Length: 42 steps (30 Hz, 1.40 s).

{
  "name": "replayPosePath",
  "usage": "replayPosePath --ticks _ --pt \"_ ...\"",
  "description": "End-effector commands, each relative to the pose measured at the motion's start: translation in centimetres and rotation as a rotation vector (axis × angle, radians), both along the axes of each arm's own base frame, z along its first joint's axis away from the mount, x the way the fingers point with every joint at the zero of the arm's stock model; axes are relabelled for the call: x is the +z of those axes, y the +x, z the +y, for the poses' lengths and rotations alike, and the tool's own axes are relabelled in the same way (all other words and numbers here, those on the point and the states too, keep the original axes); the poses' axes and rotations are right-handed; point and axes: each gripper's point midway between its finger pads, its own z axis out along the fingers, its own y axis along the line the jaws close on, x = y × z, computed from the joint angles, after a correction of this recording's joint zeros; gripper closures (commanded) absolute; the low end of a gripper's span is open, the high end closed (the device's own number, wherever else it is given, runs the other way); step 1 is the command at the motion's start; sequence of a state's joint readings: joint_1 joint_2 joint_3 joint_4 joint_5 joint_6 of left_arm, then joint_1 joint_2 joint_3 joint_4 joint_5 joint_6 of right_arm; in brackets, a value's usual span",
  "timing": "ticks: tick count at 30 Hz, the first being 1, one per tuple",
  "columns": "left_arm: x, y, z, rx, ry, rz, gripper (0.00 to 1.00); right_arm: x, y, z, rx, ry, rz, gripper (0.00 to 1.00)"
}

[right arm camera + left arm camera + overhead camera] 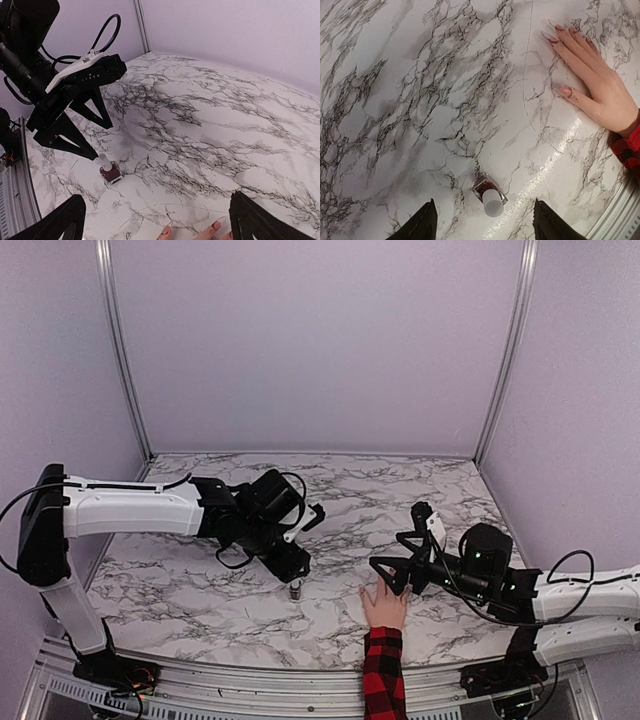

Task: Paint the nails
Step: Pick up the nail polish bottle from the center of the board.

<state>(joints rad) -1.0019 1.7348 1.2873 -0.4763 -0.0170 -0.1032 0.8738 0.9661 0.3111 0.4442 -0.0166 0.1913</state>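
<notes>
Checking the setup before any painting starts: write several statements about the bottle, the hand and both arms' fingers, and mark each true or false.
1. The bottle stands upright on the table. True.
2. The left fingers are clamped on the bottle. False: they stand apart on either side of it, not touching.
3. The hand lies palm down on the table. True.
4. The right fingers hold a brush. False: they are open and empty.
5. The sleeve is plain blue. False: it is red and black plaid.
</notes>
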Motion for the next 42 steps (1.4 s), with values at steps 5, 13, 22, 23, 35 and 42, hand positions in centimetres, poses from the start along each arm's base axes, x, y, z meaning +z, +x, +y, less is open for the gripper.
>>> replayPosePath --ticks 5,13,22,23,35,42 --pt "-1.7 -1.0 0.7 -0.016 0.138 0.089 0.45 0.4 -0.2 -0.4 -0.011 0.066 0.015 0.01" --pt "-3.3 -1.1 0.4 -0.034 0.184 0.11 0.54 -0.4 -0.5 -0.8 -0.016 0.081 0.036 0.01" --pt "-3.8 -1.1 0.0 -0.045 0.194 0.123 0.61 -0.7 -0.6 -1.1 -0.024 0.091 0.047 0.01" --pt "-3.9 -1.2 0.0 -0.046 0.196 0.124 0.61 -0.6 -0.6 -1.1 -0.024 0.096 0.043 0.02" --pt "-4.8 -1.6 -0.2 -0.062 0.204 0.159 0.69 -0.7 -0.6 -1.3 -0.029 0.094 0.041 0.01" --pt "-4.9 -1.8 0.0 -0.065 0.212 0.164 0.76 -1.0 -0.6 -1.2 -0.031 0.087 0.044 0.01"
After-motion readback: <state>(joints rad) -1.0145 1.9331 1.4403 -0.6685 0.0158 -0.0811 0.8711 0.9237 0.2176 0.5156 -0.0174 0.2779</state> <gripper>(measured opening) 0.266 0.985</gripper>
